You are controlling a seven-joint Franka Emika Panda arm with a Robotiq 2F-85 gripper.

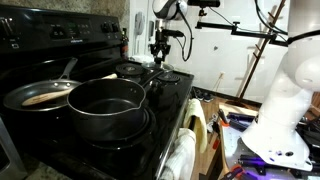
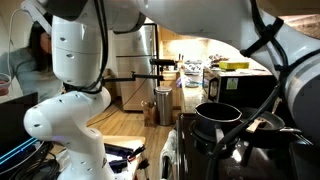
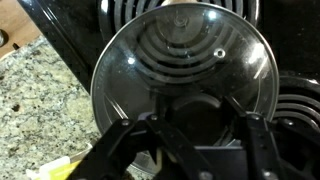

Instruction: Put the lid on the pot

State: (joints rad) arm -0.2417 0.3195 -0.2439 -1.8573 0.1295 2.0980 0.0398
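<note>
The round glass lid (image 3: 180, 55) with a steel rim fills the wrist view, resting over a coil burner at the back of the black stove. Its dark knob sits between my gripper's (image 3: 196, 128) two fingers, which grip it. In an exterior view my gripper (image 1: 160, 52) points straight down just above the lid (image 1: 166, 72) at the stove's rear. The large dark pot (image 1: 105, 104) stands uncovered on the front burner, well in front of the gripper. It also shows in an exterior view (image 2: 217, 113).
A frying pan (image 1: 40, 95) with a long metal handle sits beside the pot. The stove's control panel (image 1: 50, 28) rises behind. A speckled granite counter (image 3: 30, 110) lies next to the lid. Another coil burner (image 3: 300, 110) is on the lid's other side.
</note>
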